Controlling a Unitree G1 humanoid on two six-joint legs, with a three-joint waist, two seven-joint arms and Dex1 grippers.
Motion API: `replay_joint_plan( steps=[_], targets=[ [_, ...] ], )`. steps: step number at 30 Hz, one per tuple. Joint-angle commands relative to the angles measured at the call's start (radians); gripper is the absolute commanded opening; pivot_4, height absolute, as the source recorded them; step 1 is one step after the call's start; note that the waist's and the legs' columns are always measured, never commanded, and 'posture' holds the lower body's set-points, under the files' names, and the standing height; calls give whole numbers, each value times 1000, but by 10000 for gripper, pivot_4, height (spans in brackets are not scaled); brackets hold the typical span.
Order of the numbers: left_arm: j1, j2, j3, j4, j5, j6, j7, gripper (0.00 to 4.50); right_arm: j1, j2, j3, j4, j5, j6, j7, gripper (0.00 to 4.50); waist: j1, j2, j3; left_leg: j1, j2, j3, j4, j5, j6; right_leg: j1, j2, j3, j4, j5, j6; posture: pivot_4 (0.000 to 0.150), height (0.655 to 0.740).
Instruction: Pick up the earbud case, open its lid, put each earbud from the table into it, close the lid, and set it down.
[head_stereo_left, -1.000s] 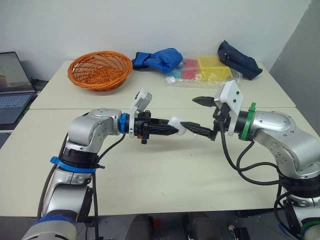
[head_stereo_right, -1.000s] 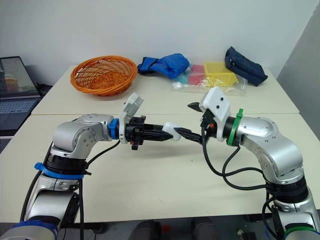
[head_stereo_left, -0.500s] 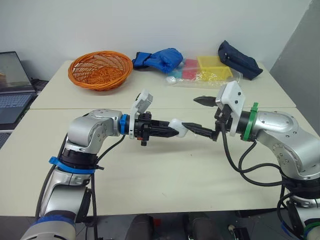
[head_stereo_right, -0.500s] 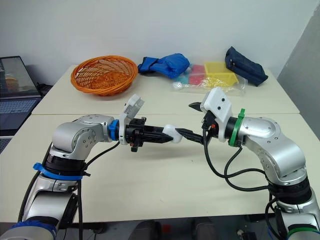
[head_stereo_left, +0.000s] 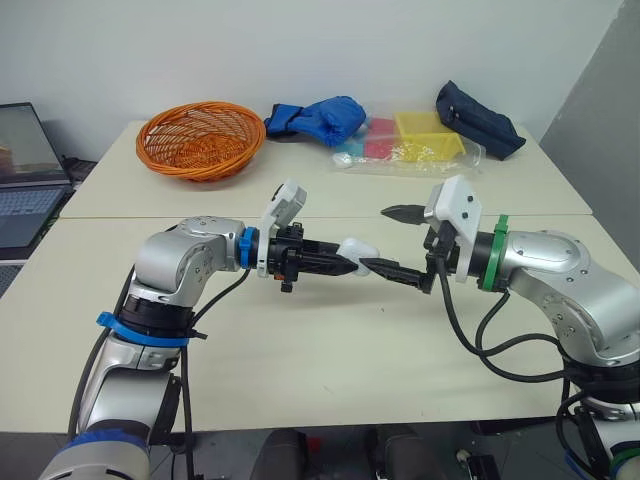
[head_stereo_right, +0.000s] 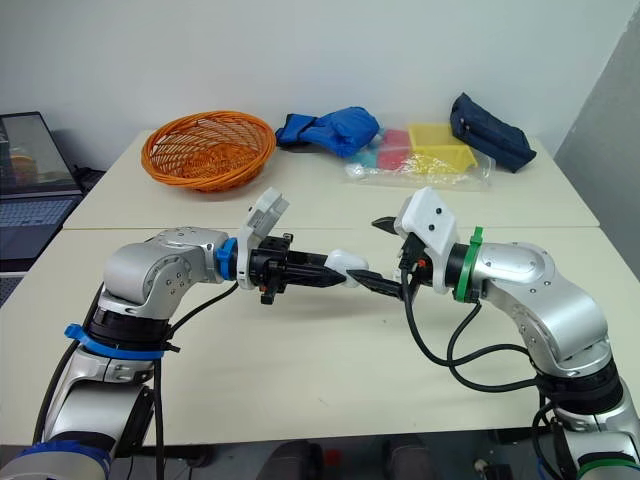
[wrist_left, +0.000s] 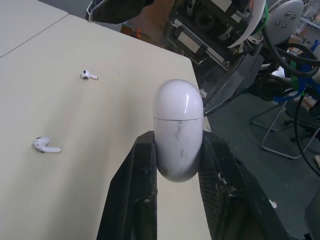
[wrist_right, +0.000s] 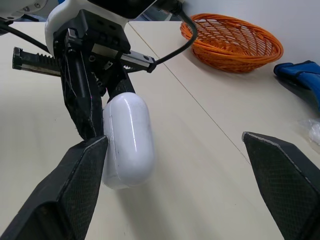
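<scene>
Left gripper (head_stereo_left: 345, 264) pinching the closed earbud case (head_stereo_left: 358, 248), right gripper (head_stereo_left: 376, 237) gaping wide, one finger (wrist_right: 85, 170) touching it, two earbuds (wrist_left: 46, 145) lying on the table (head_stereo_left: 300, 380).

left arm (head_stereo_left: 185, 262) silver, blue ring; right arm (head_stereo_left: 560, 268) silver, green ring; black cables, white wrist housings.

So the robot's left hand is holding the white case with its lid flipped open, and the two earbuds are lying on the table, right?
Not quite: the lid is shut. The left wrist view shows the earbud case held in the left gripper with only a thin closed seam across it. One earbud and the second earbud do lie on the table.
</scene>
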Motion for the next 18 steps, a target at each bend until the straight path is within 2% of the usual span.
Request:
replay_joint_plan(
  steps=[1,18],
  targets=[
    [-21,4,5,-35,-23,-14,-8,7405,-14,-9,-15,-6,-13,-20,-9,44759,0,0,0,0,0,0,0,0,0,0,0,0,0,0,0,1500,7400],
    [-18,3,3,-36,-32,-17,-4,7405,-59,-22,-57,36,2,-14,-25,44759,0,0,1,-1,0,0,-1,0,0,0,-1,0,-2,0,0,1500,7400]
  ],
)
